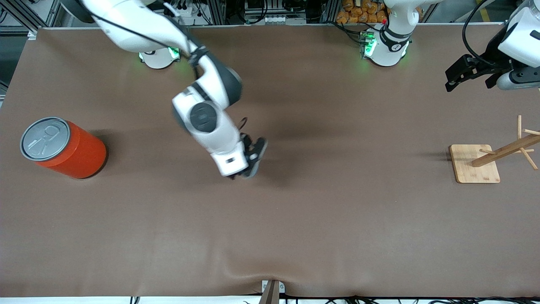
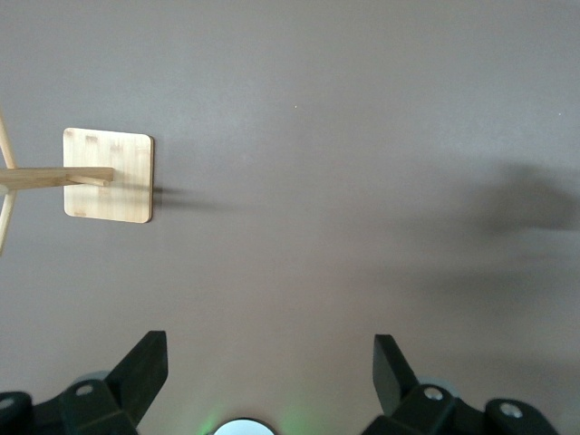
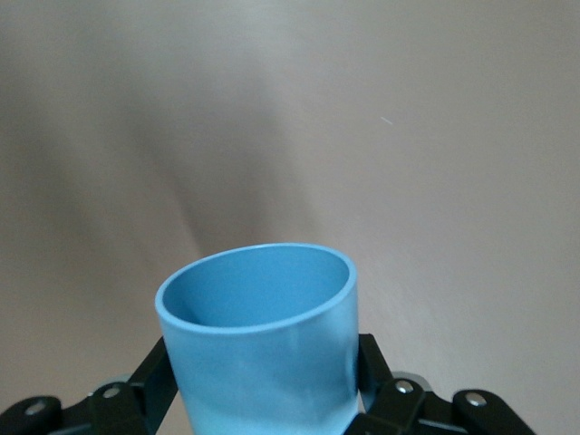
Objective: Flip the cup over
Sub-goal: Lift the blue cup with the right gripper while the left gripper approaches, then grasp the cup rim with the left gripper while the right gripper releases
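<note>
While the cup is gripped: the right claw [image 3: 267, 412] is clamped on the lower wall of the cup [image 3: 263, 349], over the middle of the worktop [image 1: 320, 219].
Reason for grip: holding the side wall leaves the rim free, which suits turning the cup over, by judgement.
Cup, contents: the darker blue inside appears empty, its mouth pointing towards the wrist camera; in the front view the arm hides it.
Left claw [image 1: 468, 76]: jaws spread wide, holding nothing; it waits aloft over the worktop's edge at its own end.
Orange can [image 1: 63, 147]: lies at the right arm's end, its grey lid on, contents unseen.
Wooden rack [image 1: 491, 158]: stands bare.
</note>
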### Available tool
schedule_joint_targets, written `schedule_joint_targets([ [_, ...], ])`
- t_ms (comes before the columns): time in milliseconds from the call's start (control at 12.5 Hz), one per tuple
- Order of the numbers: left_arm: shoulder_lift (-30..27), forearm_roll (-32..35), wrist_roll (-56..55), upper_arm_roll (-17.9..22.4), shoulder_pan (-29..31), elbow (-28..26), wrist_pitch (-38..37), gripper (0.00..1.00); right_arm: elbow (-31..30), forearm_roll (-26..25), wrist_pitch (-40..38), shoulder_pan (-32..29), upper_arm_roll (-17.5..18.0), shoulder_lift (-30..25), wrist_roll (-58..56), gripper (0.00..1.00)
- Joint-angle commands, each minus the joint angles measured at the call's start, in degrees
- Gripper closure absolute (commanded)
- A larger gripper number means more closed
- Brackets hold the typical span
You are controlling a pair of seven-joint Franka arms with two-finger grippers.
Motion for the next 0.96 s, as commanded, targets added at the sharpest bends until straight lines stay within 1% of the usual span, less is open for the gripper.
schedule_joint_targets([
  [0,1.2,-0.6,-0.3,-2.4,0.2,0.1,1.3,0.0,3.3,-6.2,2.2,4.9,-0.1,4.6,-1.7,1.0],
  [160,4.7,-1.8,-0.4,-5.4,0.2,-0.4,1.3,0.0,3.3,-6.2,4.6,7.7,-0.1,6.0,-1.5,1.0],
  [400,13.8,-1.9,-0.6,-10.2,-0.2,-1.7,1.8,0.0,3.3,-8.4,6.9,11.8,-0.6,8.9,0.4,1.0],
  [480,17.5,-1.9,-0.9,-11.1,-1.1,-2.0,4.1,0.0,3.3,-9.2,7.1,12.9,-0.8,9.6,2.5,1.0],
  [640,23.6,-3.4,-0.9,-11.3,-2.3,-2.3,9.4,0.0,3.3,-11.0,8.0,13.3,-0.8,11.2,3.7,1.0],
  [720,26.7,-5.3,-0.9,-11.3,-2.3,-2.6,11.8,0.0,3.0,-11.2,10.7,13.6,-0.9,12.2,4.0,1.0],
  [880,31.3,-7.0,-0.9,-11.3,-1.8,-3.9,15.9,0.0,3.1,-12.2,12.5,14.8,-2.0,13.8,6.3,1.0],
])
